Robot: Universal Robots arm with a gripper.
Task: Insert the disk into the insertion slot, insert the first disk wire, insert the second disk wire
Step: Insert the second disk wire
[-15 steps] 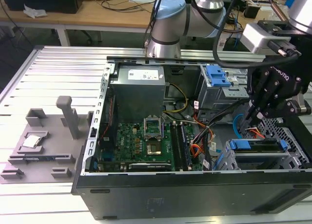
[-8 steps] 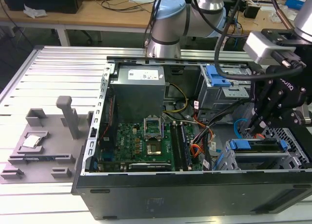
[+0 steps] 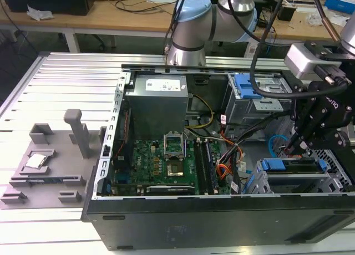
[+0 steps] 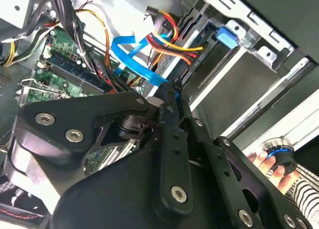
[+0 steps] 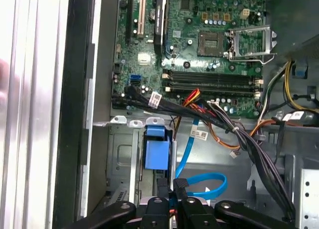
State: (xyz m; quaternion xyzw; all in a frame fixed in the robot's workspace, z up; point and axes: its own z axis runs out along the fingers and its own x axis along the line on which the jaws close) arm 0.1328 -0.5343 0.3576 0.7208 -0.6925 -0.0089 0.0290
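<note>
The gripper (image 5: 172,201), fingers together on a blue data cable's (image 5: 204,181) connector, risked misaligning at the disk (image 3: 291,165), toward three o'clock in the exterior view.

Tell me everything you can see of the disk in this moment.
The disk already sits in the low metal cage at the exterior view's right, lying flat with its blue plastic carrier edge facing the open case interior. Its top looks dark from this angle. The hand hangs just above its rear edge, where cables gather.
</note>
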